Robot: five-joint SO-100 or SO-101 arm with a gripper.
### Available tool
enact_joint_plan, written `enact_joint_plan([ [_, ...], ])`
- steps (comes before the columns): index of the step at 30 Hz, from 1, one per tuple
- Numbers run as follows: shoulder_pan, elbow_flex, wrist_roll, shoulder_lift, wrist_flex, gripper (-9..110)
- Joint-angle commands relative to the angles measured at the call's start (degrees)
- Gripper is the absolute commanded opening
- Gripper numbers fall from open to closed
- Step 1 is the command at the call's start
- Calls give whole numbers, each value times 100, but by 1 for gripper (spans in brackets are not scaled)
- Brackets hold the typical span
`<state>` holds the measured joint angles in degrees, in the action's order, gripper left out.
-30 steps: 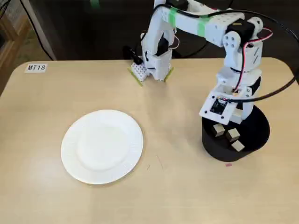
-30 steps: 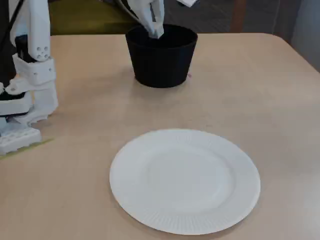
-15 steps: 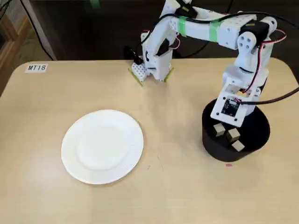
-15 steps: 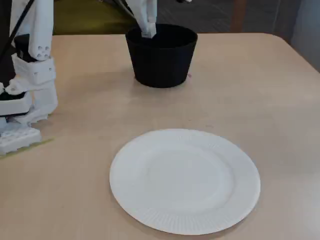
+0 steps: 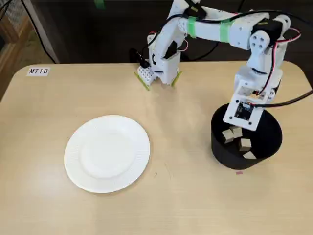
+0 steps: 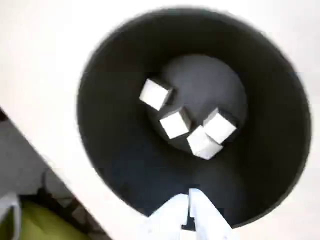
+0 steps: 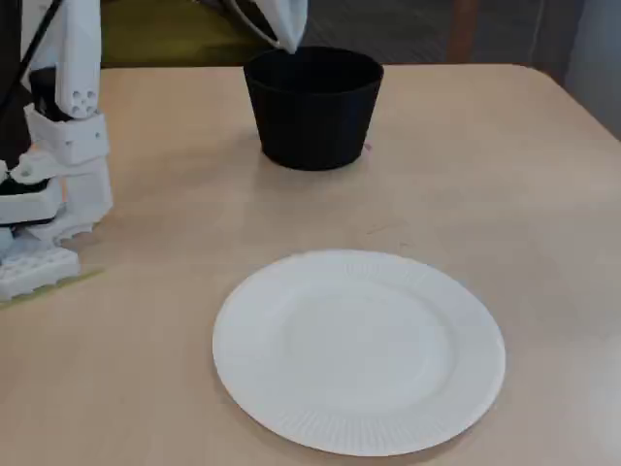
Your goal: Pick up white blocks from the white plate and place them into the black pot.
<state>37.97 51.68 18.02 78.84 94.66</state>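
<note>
Desk (image 5: 186, 196): white plate (image 5: 107, 153) is bare, nothing left to pick. Black pot (image 5: 246, 141) holds four white blocks (image 6: 174, 122) on its floor, seen from the wrist. Fingers (image 6: 190, 207) hang over the pot's rim, pressed together, carrying nothing. Looks done; you should lift straight up, clear the rim, then swing home without clipping the pot.

Pale wood counter (image 5: 186, 196): white plate (image 5: 107, 153) left of centre, black pot (image 5: 246, 139) at right, arm base (image 5: 159, 73) top centre, "MT18" label (image 5: 38, 71) upper left.
</note>
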Motion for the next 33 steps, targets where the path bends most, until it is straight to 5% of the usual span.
enact_joint_plan([
  [1,-677,-229,-211,1661,-62,-2],
  [4,-1485,510,-624,3366,-519,-2],
  [8,-2549,3797,-1415,6645,-2417,-2],
  [15,-2382,8701,-2417,10749,-3639,-2],
  [33,-3630,11742,-1494,10749,-2865,-2],
])
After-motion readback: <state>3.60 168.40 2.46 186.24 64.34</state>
